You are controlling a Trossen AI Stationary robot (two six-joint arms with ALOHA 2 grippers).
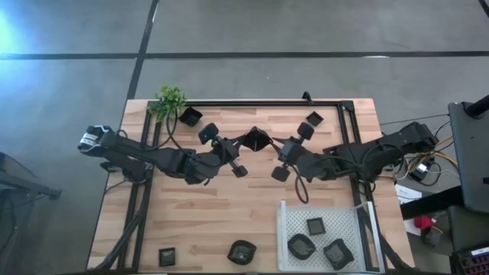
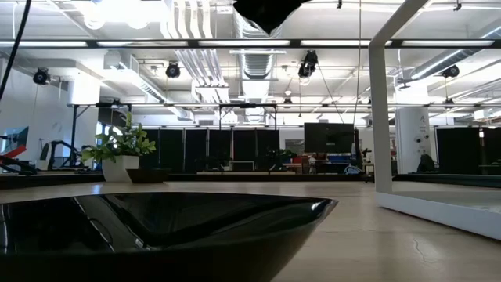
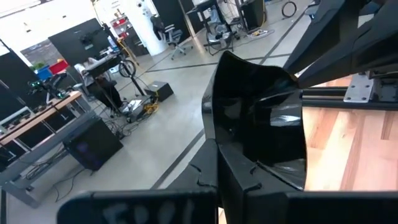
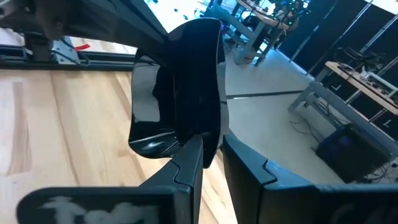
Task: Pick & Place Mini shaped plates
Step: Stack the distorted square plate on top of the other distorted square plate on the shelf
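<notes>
One black mini plate [image 1: 256, 139] hangs in the air over the middle of the table, standing on edge between my two grippers. My left gripper [image 1: 246, 144] comes at it from the table's left and is shut on it [image 3: 239, 171]. My right gripper [image 1: 268, 144] reaches in from the right, and its open fingers stand either side of the plate's opposite rim [image 4: 210, 149]. The low view shows this plate [image 2: 266, 11] high above the table. Other black plates rest flat on the wood at the far side [image 1: 189, 116] [image 1: 314, 118] and near the front edge [image 1: 166, 256] [image 1: 241, 252]. My left gripper pinches the plate's rim [image 3: 249, 155] between its two fingers, coming in about level from the table's left. The plate stands on edge, hollow side turned sideways to both arms, lifted clear of the table. My right gripper: I cannot tell whether its fingers [image 4: 186, 165] touch the rim.
A white perforated tray [image 1: 290, 221] at the near right holds three black plates [image 1: 315, 226] [image 1: 301, 246] [image 1: 337, 253]. A small green plant [image 1: 170, 99] stands at the far left corner. A black frame [image 1: 252, 103] runs along the far edge. Bare wood lies under both grippers.
</notes>
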